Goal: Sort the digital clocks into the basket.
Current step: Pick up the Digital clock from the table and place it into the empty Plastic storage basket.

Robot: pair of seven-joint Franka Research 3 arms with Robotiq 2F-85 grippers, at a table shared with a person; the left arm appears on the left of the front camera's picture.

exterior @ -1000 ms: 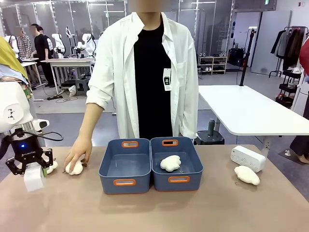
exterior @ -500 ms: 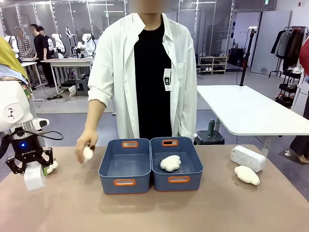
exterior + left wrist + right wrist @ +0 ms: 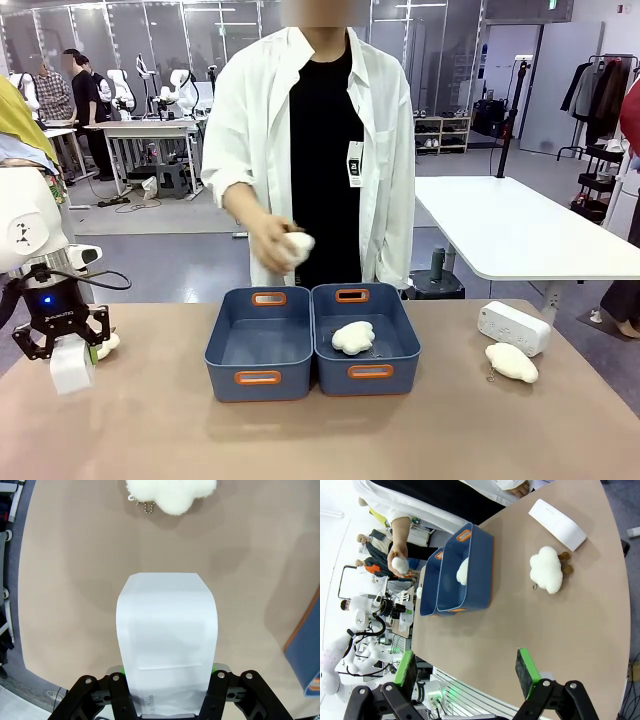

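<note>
Bright, even indoor light from above falls on the matte tan table [image 3: 480, 430], leaving only soft, faint shadows beneath the two blue-grey rectangular plastic baskets [image 3: 290, 386]. In the left wrist view the white rectangular plastic digital clock [image 3: 167, 640] is nearly washed out, its edges faint. The person's raised hand [image 3: 268, 240] looks slightly motion-blurred. Both wrist views bow the table's edge with wide-angle distortion.

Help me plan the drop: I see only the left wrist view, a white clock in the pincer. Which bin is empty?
Observer: In the front view the left bin is empty; the right bin holds a plush toy.
Operator: Anything above them?
Observer: The person's hand holds another plush toy in the air, at their far side.
Operator: And the second one?
Observer: The second clock lies at the right of the table, beside a third plush toy.
</note>
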